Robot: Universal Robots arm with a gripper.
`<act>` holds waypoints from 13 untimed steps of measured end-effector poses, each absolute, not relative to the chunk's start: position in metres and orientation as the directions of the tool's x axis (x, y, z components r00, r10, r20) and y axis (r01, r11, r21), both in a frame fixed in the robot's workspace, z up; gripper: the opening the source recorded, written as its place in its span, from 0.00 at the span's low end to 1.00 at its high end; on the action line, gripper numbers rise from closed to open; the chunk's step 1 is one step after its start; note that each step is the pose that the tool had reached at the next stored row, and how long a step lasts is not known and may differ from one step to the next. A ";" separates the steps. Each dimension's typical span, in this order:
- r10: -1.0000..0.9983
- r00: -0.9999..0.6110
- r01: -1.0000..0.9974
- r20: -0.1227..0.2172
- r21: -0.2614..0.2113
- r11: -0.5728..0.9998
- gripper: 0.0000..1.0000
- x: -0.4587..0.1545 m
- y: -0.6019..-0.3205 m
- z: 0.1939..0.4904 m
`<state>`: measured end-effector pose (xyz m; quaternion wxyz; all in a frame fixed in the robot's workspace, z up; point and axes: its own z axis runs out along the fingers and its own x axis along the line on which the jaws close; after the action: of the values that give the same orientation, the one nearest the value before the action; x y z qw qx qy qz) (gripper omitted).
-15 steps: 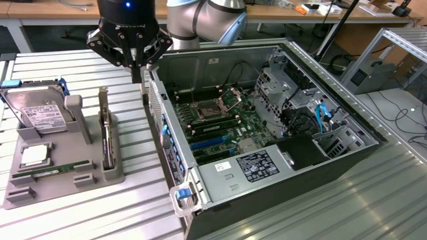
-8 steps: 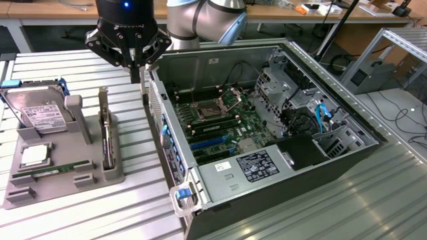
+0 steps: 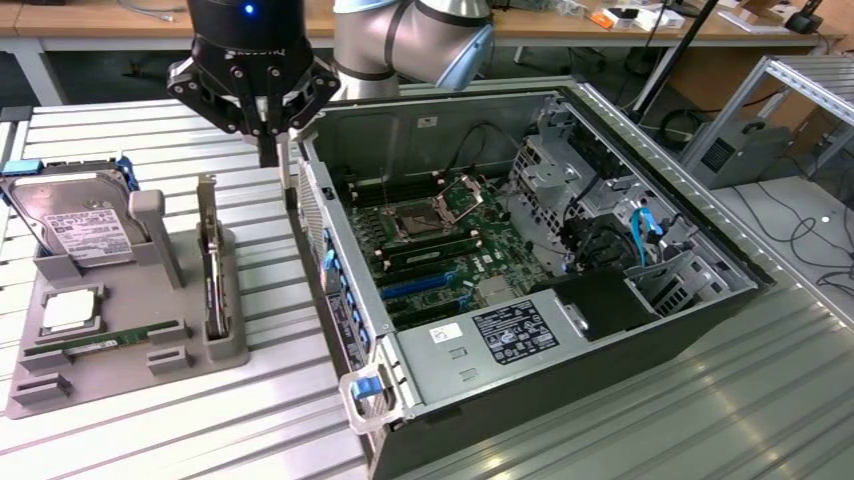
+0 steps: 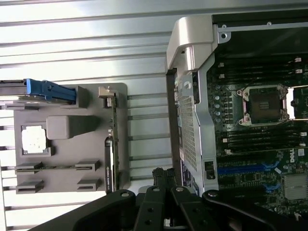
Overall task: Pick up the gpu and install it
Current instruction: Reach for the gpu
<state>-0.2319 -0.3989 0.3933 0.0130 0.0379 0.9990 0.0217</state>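
Claw (image 3: 272, 152): fingers pressed together, nothing between them. It hangs from the arm (image 3: 400, 40) in the upper left of the exterior view, tips pointing down over the bare strip of desk (image 3: 160, 130) between the grey holder tray (image 3: 134, 375) and the rear wall of the open computer case (image 3: 441, 350).

Gpu (image 3: 210, 262): stands on its long edge in a slot along the tray's side nearest the case, at the left middle of the exterior view. Its silver bracket end points toward the top of that view. The card sits lower in the frame than the claw tips and a little to the exterior view's left of them. It is near the claw but not touching it.

Wrist view: the closed claw (image 4: 164, 180) is over the gap between tray (image 4: 72, 115) and case (image 4: 192, 120). The gpu (image 4: 111, 144) shows edge-on at the tray border nearest the case, on the tray side of that gap, apart from the fingers.

Other tray contents, exterior view:
- Hard drive (image 3: 74, 232) with a white label, leaning in its cradle at the far left.
- Processor chip (image 3: 67, 310) lying flat below it.
- Green memory stick (image 3: 104, 342) in a slot near the lower left.

Case: side panel off, lying open to the camera. The motherboard (image 3: 441, 250) is exposed, with an open processor socket (image 3: 427, 215) and blue slots (image 3: 414, 285).
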 end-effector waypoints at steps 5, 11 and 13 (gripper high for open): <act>0.076 -0.997 0.075 -0.024 0.044 0.996 0.11 -0.234 -0.399 0.393; 0.076 -0.997 0.075 -0.024 0.044 0.996 0.11 -0.237 -0.399 0.393; 0.076 -0.997 0.075 -0.024 0.044 0.996 0.11 -0.237 -0.399 0.393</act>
<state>-0.2374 -0.3989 0.3933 0.0131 0.0378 0.9990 0.0217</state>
